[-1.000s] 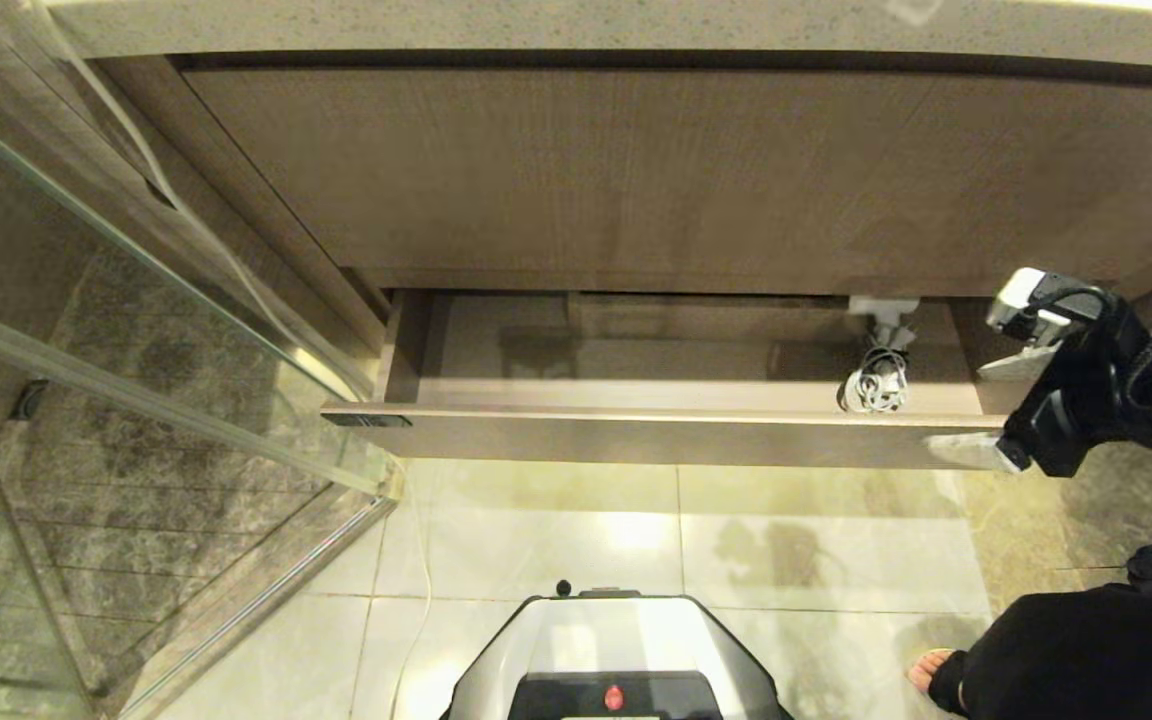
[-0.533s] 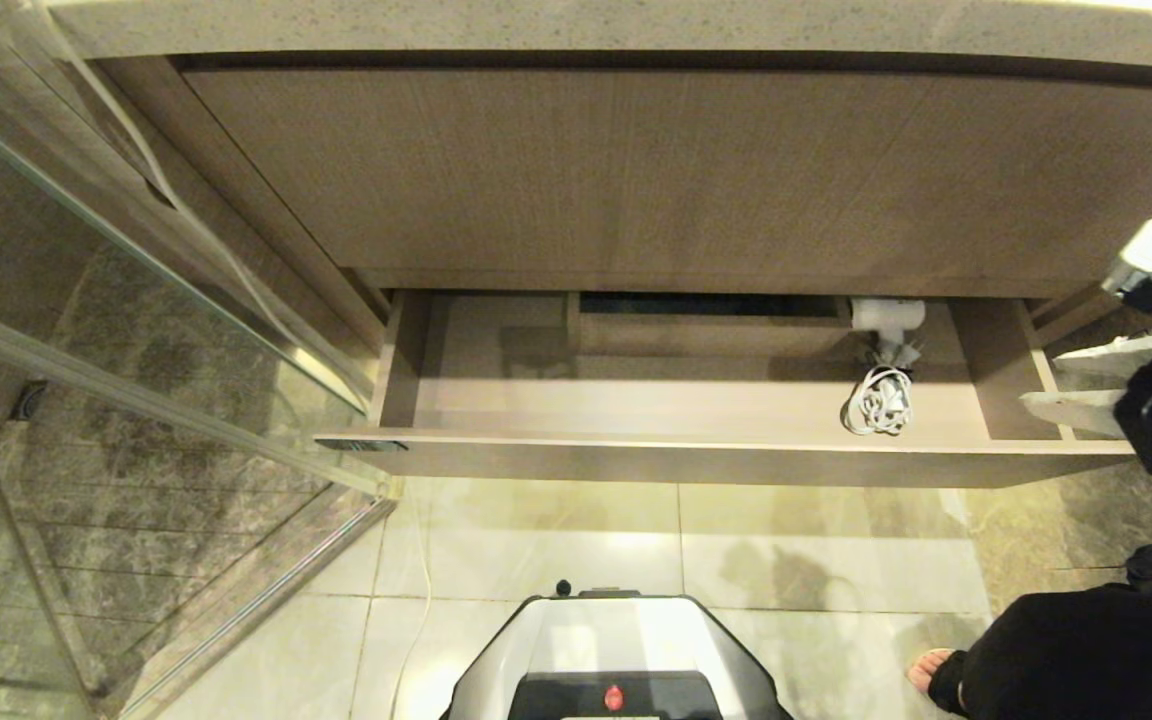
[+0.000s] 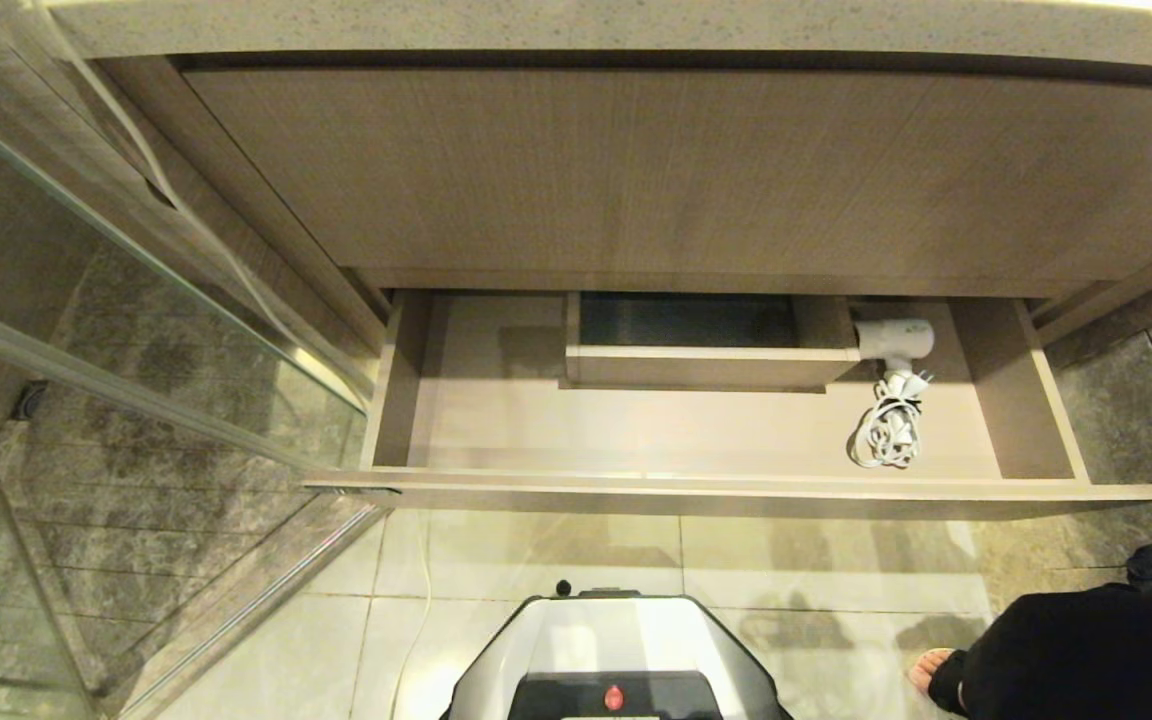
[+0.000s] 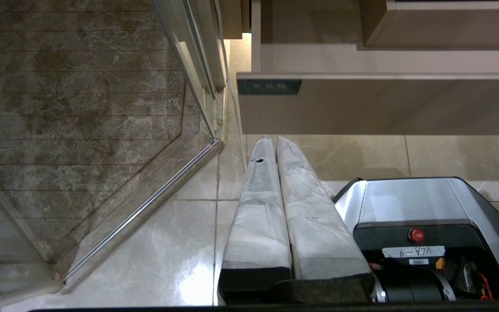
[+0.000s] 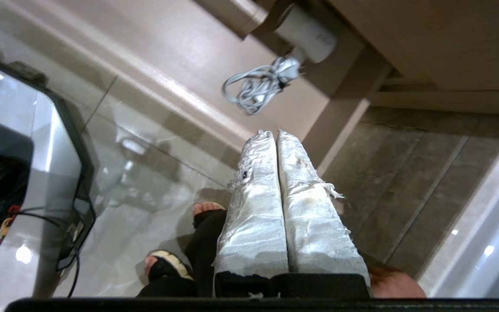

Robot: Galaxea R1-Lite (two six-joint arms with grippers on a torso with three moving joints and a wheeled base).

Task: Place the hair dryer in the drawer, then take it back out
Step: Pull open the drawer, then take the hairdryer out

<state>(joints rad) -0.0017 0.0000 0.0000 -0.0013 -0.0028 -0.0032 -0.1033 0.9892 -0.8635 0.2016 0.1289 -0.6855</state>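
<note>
The wide wood-grain drawer (image 3: 736, 492) stands pulled out under the vanity, its boxed cut-out (image 3: 686, 350) in the middle. The white hair dryer (image 3: 896, 340) lies inside at the right, just beside the cut-out, with its coiled cord (image 3: 886, 432) in front of it. In the right wrist view the hair dryer (image 5: 306, 32) and the cord (image 5: 260, 84) lie ahead of my right gripper (image 5: 274, 133), which is shut, empty and off the drawer's right front corner. My left gripper (image 4: 274, 139) is shut and parked out of the head view.
A glass shower partition (image 3: 136, 330) with a metal rail closes off the left. A person's foot (image 3: 936, 668) and dark trouser leg stand on the tiled floor at the lower right. My own base (image 3: 616, 660) sits before the drawer.
The drawer has slid further out, showing the cut-out and the whole hair dryer. My right gripper has let go of the drawer front, shut, and drawn back right out of the head view.
</note>
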